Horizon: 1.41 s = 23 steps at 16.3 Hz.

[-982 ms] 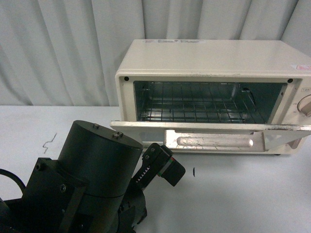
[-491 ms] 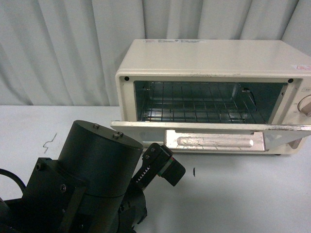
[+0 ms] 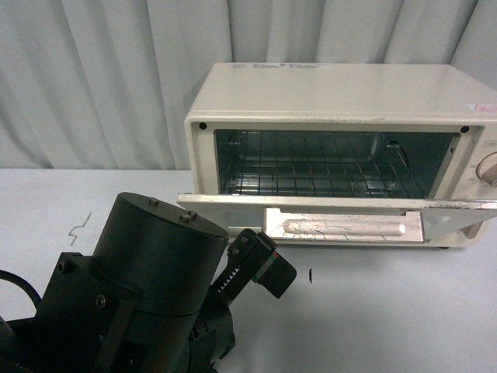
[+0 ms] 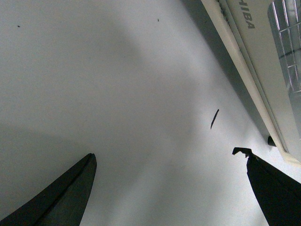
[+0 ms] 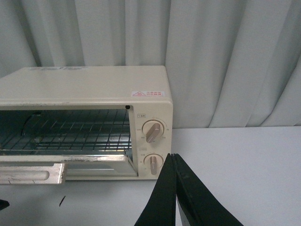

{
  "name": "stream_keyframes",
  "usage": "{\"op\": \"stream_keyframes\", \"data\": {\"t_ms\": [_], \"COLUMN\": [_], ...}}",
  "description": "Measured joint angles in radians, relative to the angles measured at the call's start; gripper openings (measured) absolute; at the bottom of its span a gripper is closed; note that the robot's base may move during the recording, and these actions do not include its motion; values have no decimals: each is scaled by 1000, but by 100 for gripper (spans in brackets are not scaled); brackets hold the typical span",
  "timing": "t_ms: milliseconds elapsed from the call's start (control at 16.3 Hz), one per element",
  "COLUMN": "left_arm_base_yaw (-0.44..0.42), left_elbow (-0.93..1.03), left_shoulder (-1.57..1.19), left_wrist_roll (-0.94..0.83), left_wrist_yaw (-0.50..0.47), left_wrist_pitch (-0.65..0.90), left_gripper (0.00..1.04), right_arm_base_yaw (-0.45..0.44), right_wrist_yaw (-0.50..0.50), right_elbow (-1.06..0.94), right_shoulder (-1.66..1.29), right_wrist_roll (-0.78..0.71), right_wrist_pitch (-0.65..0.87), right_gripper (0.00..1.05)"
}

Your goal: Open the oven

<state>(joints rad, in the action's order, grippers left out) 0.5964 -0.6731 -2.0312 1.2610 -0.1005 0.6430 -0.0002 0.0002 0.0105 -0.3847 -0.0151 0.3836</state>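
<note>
Oven near left gripper, apart

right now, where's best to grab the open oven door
Take the bar handle on the door, coming from the front. The door lies nearly flat, so the bar runs side to side beneath its free edge and is probably easiest pinched top to bottom.
</note>
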Motion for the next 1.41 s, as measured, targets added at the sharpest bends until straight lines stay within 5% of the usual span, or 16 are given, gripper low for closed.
{"op": "stream_keyframes", "data": {"t_ms": [736,859,1105,1411], "left_arm_base_yaw": [0,0,-1,-1], "left_elbow": [0,0,0,0], "left_shoulder": [0,0,0,0], "left_wrist_roll": [0,0,0,0], "left_wrist_yaw": [0,0,0,0], "left_wrist_pitch": [0,0,-1,-1], "left_gripper": [98,98,98,98], "right_arm_base_yaw": [0,0,0,0], "right_wrist_yaw": [0,0,0,0], "right_elbow": [0,0,0,0], "right_shoulder": [213,349,382,382], "right_wrist_roll": [0,0,0,0], "right_wrist_pitch": [-212,-393,-387,-387], "right_gripper": [2,2,2,52]}}
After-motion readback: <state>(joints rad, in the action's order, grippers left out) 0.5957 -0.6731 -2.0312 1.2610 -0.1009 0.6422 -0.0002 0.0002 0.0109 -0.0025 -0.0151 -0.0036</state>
